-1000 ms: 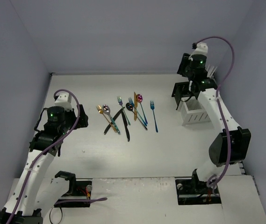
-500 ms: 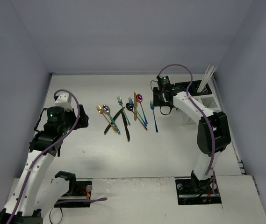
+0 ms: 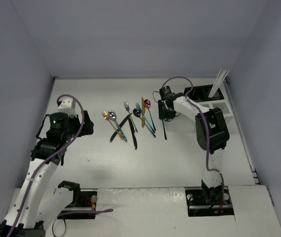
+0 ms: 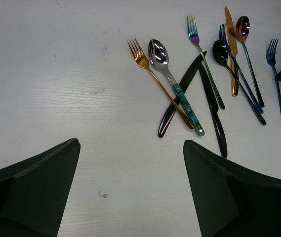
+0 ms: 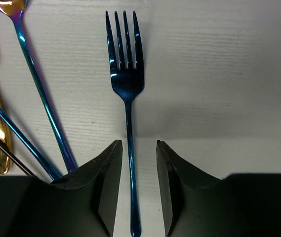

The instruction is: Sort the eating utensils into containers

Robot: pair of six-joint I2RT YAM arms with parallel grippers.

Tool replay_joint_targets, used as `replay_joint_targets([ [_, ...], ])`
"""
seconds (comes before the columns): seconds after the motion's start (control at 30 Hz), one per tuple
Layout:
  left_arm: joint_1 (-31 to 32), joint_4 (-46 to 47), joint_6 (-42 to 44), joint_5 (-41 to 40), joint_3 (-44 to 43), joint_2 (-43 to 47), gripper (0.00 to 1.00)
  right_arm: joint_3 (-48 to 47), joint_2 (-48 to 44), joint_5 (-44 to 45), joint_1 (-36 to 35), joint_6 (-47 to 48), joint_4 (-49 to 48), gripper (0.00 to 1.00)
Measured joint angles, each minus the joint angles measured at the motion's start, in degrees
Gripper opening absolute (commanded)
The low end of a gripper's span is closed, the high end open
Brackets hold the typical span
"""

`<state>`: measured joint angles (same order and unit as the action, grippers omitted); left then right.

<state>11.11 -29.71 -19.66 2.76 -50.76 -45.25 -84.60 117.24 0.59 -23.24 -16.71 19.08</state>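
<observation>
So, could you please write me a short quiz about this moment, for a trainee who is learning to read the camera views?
1. Multiple choice: which piece lies between the fingers of the right gripper?
A. a gold knife
B. the blue fork
C. a black spoon

2. True or false: the left gripper is shut on a spoon.

3. Fill the gap with near or far: the blue fork's tines point toward the ___ edge of the table.

Key: 1 B. 2 False, it is open and holds nothing. 3 far.
</observation>
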Motion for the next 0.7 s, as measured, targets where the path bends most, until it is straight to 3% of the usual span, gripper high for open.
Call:
replay_joint_targets([
  [0.27, 0.0, 0.0, 0.0, 0.0, 0.0, 0.0, 0.83, -1.8, 2.7, 0.1, 0.0, 0.0, 0.0, 0.26],
  [0.4, 0.0, 0.0, 0.0, 0.0, 0.0, 0.0, 0.83, -2.9, 3.7, 0.5, -0.1, 0.0, 0.0, 0.15],
  [0.5, 0.0, 0.0, 0.0, 0.0, 0.0, 0.0, 0.83, -3.7, 4.3, 0.5, -0.1, 0.1, 0.0, 0.01],
  [0.7, 0.0, 0.0, 0.0, -0.2, 0.0, 0.0, 0.83, -6.2, 5.3, 0.1, -0.3, 0.3, 0.5, 0.00],
])
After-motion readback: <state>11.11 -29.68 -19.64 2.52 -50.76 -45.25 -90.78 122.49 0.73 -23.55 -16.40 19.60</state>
